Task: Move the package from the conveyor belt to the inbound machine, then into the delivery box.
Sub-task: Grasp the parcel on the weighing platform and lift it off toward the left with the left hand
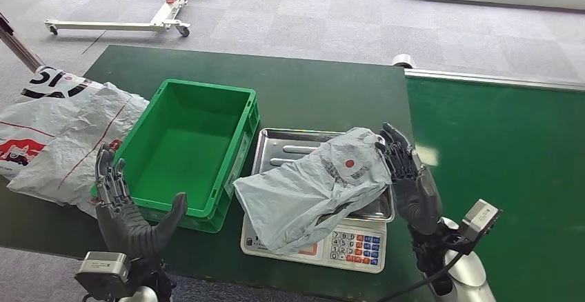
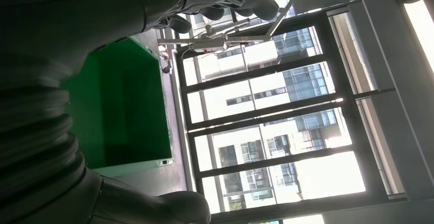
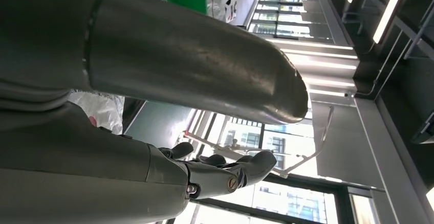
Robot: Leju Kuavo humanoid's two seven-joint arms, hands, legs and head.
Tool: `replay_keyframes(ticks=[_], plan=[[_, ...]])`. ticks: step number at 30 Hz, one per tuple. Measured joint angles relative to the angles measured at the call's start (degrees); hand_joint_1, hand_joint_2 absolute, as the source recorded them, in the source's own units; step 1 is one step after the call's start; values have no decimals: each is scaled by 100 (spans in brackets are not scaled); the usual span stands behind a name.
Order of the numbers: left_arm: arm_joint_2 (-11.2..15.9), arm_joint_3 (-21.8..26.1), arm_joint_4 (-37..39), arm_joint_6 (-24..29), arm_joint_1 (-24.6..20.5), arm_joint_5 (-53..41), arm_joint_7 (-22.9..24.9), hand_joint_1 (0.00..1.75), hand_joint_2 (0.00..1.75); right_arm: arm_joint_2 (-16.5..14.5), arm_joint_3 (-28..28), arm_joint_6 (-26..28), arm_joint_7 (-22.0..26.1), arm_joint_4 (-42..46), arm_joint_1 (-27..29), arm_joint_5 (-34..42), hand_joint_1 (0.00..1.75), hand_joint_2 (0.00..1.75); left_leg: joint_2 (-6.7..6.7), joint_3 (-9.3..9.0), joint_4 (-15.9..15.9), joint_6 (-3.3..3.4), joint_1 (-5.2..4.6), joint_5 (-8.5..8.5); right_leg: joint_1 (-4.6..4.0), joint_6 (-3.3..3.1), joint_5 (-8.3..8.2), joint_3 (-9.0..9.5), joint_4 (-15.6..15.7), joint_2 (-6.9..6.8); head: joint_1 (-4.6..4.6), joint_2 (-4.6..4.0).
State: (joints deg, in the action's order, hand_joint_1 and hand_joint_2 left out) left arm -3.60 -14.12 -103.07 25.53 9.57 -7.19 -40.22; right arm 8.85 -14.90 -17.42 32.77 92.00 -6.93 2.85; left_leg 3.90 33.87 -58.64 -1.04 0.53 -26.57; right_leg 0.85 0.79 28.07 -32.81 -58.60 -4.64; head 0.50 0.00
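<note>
1. We see the package [image 1: 314, 185], a grey poly bag with a red dot, lower centre of the head frame. It lies draped over the scale [image 1: 324, 243] and its steel tray [image 1: 290, 143], spilling over the tray's front edge and part of the keypad.
2. Right hand [image 1: 407, 174], lower right of the head frame: fingers spread and upright, pressed against the package's right end. No closed grasp visible, so we read it as wide, touching the bag rather than holding it.
3. In the right wrist view the thumb [image 3: 204, 70] and the dark fingers [image 3: 230, 170] stand well apart, with a bit of the bag showing at the frame's left edge.
4. Left hand [image 1: 131, 209], lower left of the head frame: wide, holding nothing, thumb out to the right. It sits just in front of the crate's near-left corner; we cannot tell whether it touches.
5. Crate [image 1: 241, 143], green, centre-left of the head frame, just left of the scale. The left wrist view shows its green wall [image 2: 123, 111] close to the hand.
6. Large white bags [image 1: 62, 136] with red and black print lie at the left edge of the head frame, against the crate's left side.
7. Conveyor [image 1: 497, 171], green belt, fills the right of the head frame, next to the dark green worktop [image 1: 317, 88].
8. A white wheeled frame [image 1: 138, 5] stands on the carpet, upper left.
</note>
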Motion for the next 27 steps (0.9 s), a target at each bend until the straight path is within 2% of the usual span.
replay_keyframes(ticks=[4,6,8,10,13,15,17,20,23,27], plan=[[21,-26,34,42,-49,16,0,0,175,-8,64,-438,6,3,-10,373,0,0,-1,0,0,0,0,0,0,0,0,2,0,-1,0,0],[42,-35,42,94,-62,19,0,0,175,-35,145,-459,98,33,-8,405,0,0,-1,0,0,0,0,0,0,0,0,2,0,-1,1,0],[65,-43,40,157,-59,19,-1,0,175,-91,268,-92,327,134,20,82,0,87,-1,-1,0,0,0,0,0,0,0,1,0,-1,1,0],[93,-67,38,204,-52,7,-2,0,175,-176,438,656,581,337,93,-548,0,175,-2,0,0,0,0,0,0,0,0,1,0,-2,1,0],[147,-166,127,18,-96,-312,39,0,175,-305,668,1640,727,728,251,-1203,0,175,-4,1,0,-1,-1,-1,1,0,1,-4,0,-3,1,0],[154,-267,469,-457,-302,-1081,161,0,175,-390,767,1871,726,938,297,-1317,0,175,-6,2,0,-1,-1,-1,2,0,1,-4,1,-7,1,0],[88,-394,984,-949,-631,-1997,335,0,175,-483,816,1884,711,1044,288,-1371,0,175,-5,1,0,-1,-1,0,2,-2,-3,-2,0,-6,1,0],[-60,-633,1672,-1274,-1076,-2913,618,0,175,-602,826,1840,699,1073,259,-1432,0,175,4,1,0,-1,-2,3,2,-5,-16,-2,0,3,0,0],[-184,-867,2215,-1420,-1389,-3455,896,0,175,-688,826,1761,660,1070,159,-1454,0,175,5,2,-1,1,-2,10,2,-3,-21,-3,0,5,1,0],[-290,-1058,2643,-1494,-1579,-3692,1033,0,175,-759,826,1691,604,1034,4,-1451,0,175,5,1,-1,1,-1,11,1,-4,-21,-4,0,6,1,0]])
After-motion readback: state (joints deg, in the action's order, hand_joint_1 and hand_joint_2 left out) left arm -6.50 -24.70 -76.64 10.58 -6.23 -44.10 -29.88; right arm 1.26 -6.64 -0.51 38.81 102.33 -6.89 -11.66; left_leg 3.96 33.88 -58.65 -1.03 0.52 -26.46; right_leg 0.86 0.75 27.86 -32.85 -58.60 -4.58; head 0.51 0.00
